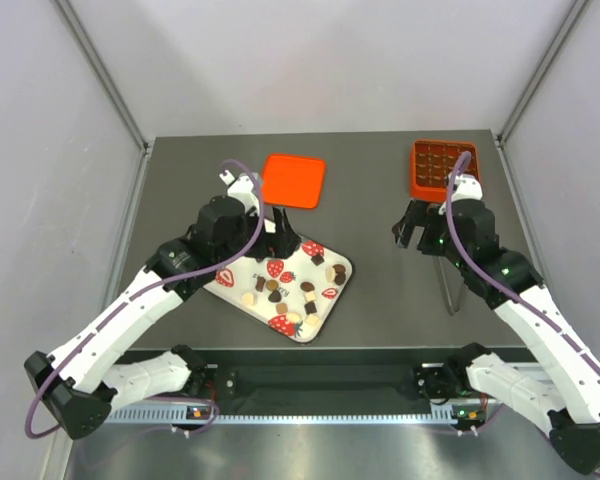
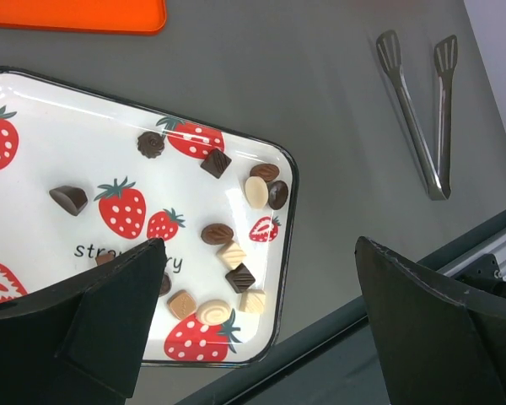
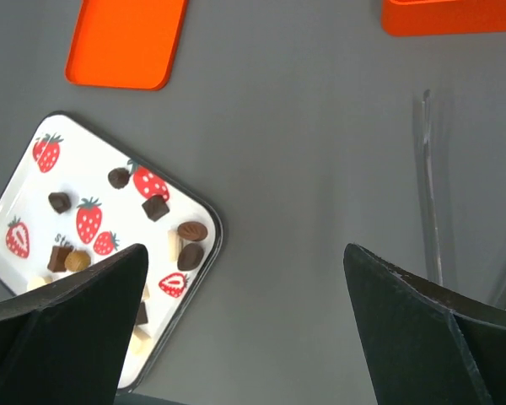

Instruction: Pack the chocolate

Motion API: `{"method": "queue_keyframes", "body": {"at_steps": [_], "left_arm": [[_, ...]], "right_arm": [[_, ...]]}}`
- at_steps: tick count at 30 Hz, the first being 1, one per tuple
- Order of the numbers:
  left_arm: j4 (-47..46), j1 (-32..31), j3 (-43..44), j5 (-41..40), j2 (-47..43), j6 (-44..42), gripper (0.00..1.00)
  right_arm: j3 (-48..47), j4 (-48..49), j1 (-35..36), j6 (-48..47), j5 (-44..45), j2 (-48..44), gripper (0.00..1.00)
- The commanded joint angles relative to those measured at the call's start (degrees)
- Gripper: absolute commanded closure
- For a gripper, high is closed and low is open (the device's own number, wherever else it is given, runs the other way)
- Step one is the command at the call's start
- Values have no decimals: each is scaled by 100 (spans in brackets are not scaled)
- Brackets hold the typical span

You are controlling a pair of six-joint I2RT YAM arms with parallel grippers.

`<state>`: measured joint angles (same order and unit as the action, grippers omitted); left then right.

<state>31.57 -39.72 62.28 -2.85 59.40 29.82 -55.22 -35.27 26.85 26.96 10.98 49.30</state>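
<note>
The chocolate pieces (image 1: 277,290), dark brown, light brown and cream-white, lie scattered on a white tray (image 1: 242,298) with strawberry prints, left of centre. My left gripper (image 1: 280,240) hovers over the tray's far edge, open and empty. In the left wrist view its open gripper (image 2: 260,249) frames several pieces (image 2: 240,277) on the tray (image 2: 67,118). An orange compartment box (image 1: 444,168) stands at the far right. My right gripper (image 1: 412,230) is open and empty above bare table, near the box. The right wrist view (image 3: 244,251) shows the tray (image 3: 84,160) and pieces (image 3: 191,229) at left.
A flat orange lid (image 1: 293,180) lies behind the tray; it also shows in the left wrist view (image 2: 76,13) and the right wrist view (image 3: 126,42). Metal tongs (image 1: 448,285) lie under the right arm, seen also from the left wrist (image 2: 437,181). The box edge (image 3: 451,17) shows top right.
</note>
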Motion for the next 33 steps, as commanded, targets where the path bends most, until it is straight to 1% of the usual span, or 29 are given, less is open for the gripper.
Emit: {"method": "queue_keyframes", "body": {"at_steps": [1,2,3,5,6,9,10,11,12,13,14,16,17,19,20,21,22,24,25,29,33], "left_arm": [[-2,17,-67,-40,-209,-117,1],[7,17,-111,-40,-227,-126,1],[7,17,-128,-49,-244,-126,1],[24,17,-155,-49,-288,-143,1],[59,9,-172,-40,-332,-152,1],[103,17,-234,-66,-420,-170,1],[121,9,-260,-84,-498,-179,1],[138,9,-321,-136,-551,-179,1],[139,17,-365,-163,-648,-187,1],[147,9,-418,-189,-692,-187,1],[147,9,-514,-207,-736,-196,1],[156,9,-577,-233,-815,-214,1],[165,9,-612,-233,-824,-223,1],[182,9,-603,-198,-816,-258,1],[200,9,-577,-181,-798,-266,1],[209,9,-568,-163,-772,-284,1],[218,9,-551,-154,-763,-302,1],[235,9,-524,-163,-728,-337,1],[244,17,-515,-189,-728,-346,1],[244,9,-577,-277,-745,-381,1],[191,9,-594,-286,-684,-363,1]], "right_arm": [[-270,11,31,169,447,18,0],[-252,-6,22,73,457,53,0],[-252,2,22,-241,431,97,0],[-278,-15,13,-402,860,316,0],[-366,-15,-30,-628,992,430,0],[-594,-41,-285,-1051,1011,1150,0],[-708,-146,-399,-1087,846,1387,0],[-892,-304,-626,-1131,748,1859,0],[-929,-323,-750,-1193,686,2073,1],[-929,-323,-865,-1237,547,2414,5],[-903,-279,-1118,-1289,458,2557,7],[-824,-139,-1366,-1316,309,2847,14],[-684,53,-1602,-1351,256,2918,22],[-569,204,-1840,-1369,-7,3172,28],[-525,248,-2085,-1378,-95,3269,37],[-507,335,-2201,-1386,-218,3375,41],[-498,371,-2297,-1386,-254,3559,47],[-446,511,-2509,-1413,-333,3700,52],[-420,582,-2588,-1422,-368,3805,57],[-428,784,-2597,-1483,-509,4096,64],[-507,872,-2589,-1562,-501,4421,66]]}}
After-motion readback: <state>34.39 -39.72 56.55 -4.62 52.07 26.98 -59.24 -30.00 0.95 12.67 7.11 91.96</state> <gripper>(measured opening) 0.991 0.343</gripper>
